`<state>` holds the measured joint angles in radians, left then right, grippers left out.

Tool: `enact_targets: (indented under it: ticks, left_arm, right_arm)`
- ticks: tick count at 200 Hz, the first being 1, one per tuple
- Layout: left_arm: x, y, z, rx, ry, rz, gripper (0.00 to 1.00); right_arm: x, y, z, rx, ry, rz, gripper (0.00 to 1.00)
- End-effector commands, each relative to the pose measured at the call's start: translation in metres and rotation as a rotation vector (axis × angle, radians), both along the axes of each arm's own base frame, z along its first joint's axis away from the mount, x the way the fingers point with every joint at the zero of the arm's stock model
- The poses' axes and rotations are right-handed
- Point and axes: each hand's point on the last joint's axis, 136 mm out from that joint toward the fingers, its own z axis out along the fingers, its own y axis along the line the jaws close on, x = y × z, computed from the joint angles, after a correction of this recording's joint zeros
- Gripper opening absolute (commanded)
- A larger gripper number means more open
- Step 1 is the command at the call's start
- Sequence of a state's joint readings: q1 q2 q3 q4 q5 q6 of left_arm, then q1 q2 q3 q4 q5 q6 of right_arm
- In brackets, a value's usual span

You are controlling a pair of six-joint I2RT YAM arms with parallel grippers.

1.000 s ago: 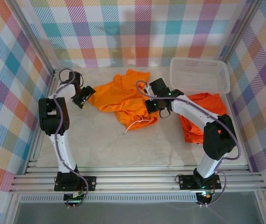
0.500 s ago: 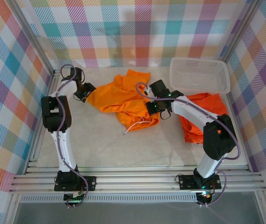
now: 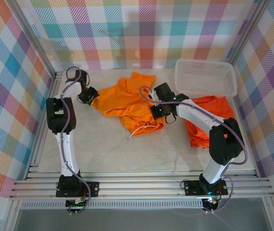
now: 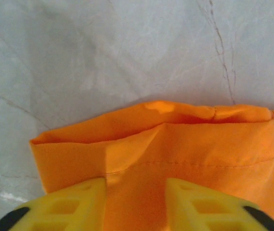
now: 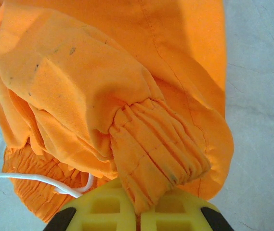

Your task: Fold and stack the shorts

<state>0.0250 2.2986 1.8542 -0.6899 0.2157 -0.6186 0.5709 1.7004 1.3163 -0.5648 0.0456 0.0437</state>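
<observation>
Right gripper nearer shorts (image 3: 124,103) beside basket (image 3: 205,77)

Orange shorts (image 3: 127,101) lie crumpled at centre: left side spread fairly flat, hem (image 4: 175,139) doubled over, right side bunched w/ gathered elastic waist (image 5: 156,149) pinched up. White drawstring (image 3: 139,129) trails out the near edge. 2nd pair (image 3: 206,120) (also orange) lies heaped to the right, apart.

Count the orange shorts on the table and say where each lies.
2: one orange pair crumpled mid-table, a second pair at the right, on the near side of the white basket. The middle heap may hide another.
</observation>
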Motion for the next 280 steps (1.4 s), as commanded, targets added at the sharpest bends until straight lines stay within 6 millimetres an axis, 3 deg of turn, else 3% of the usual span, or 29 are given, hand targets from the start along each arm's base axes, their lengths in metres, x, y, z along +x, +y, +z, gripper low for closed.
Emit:
enact_targets:
  ticks: [1, 45, 68, 102, 116, 131, 146, 163, 182, 221, 280]
  left_arm:
    - [-0.011, -0.007, -0.01, 0.015, 0.062, -0.033, 0.29]
    - [-0.014, -0.015, -0.009, -0.011, 0.06, -0.051, 0.0]
    - [-0.016, -0.012, 0.009, 0.004, 0.019, -0.049, 0.0]
    - [-0.02, 0.0, 0.056, 0.044, -0.089, -0.026, 0.0]
    - [-0.024, 0.007, 0.073, 0.064, -0.125, -0.015, 0.07]
    - [-0.029, 0.012, 0.083, 0.074, -0.156, -0.01, 0.21]
    - [-0.034, 0.015, 0.086, 0.085, -0.174, -0.009, 0.45]
    - [-0.038, 0.016, 0.08, 0.099, -0.168, -0.019, 0.6]
    - [-0.039, 0.016, 0.067, 0.098, -0.138, -0.031, 0.65]
    - [-0.038, 0.013, 0.035, 0.093, -0.072, -0.039, 0.66]
    - [-0.023, 0.01, 0.01, 0.133, 0.001, -0.073, 0.65]
  right_arm:
    - [0.001, 0.001, 0.004, 0.016, -0.009, -0.001, 0.01]
    - [0.002, 0.002, 0.009, 0.033, -0.021, -0.002, 0.0]
    - [0.001, 0.001, 0.01, 0.038, -0.017, -0.008, 0.0]
    - [-0.001, -0.001, 0.016, 0.05, -0.029, -0.013, 0.0]
    - [-0.003, -0.001, 0.019, 0.055, -0.034, -0.013, 0.0]
    - [-0.004, -0.005, 0.022, 0.052, -0.045, -0.017, 0.0]
    - [-0.005, -0.009, 0.022, 0.044, -0.052, -0.019, 0.0]
    - [-0.006, -0.013, 0.022, 0.041, -0.055, -0.023, 0.0]
    - [-0.008, -0.016, 0.02, 0.041, -0.049, -0.026, 0.0]
    - [-0.008, -0.02, 0.016, 0.037, -0.046, -0.034, 0.0]
    - [-0.008, -0.021, 0.014, 0.037, -0.039, -0.035, 0.0]
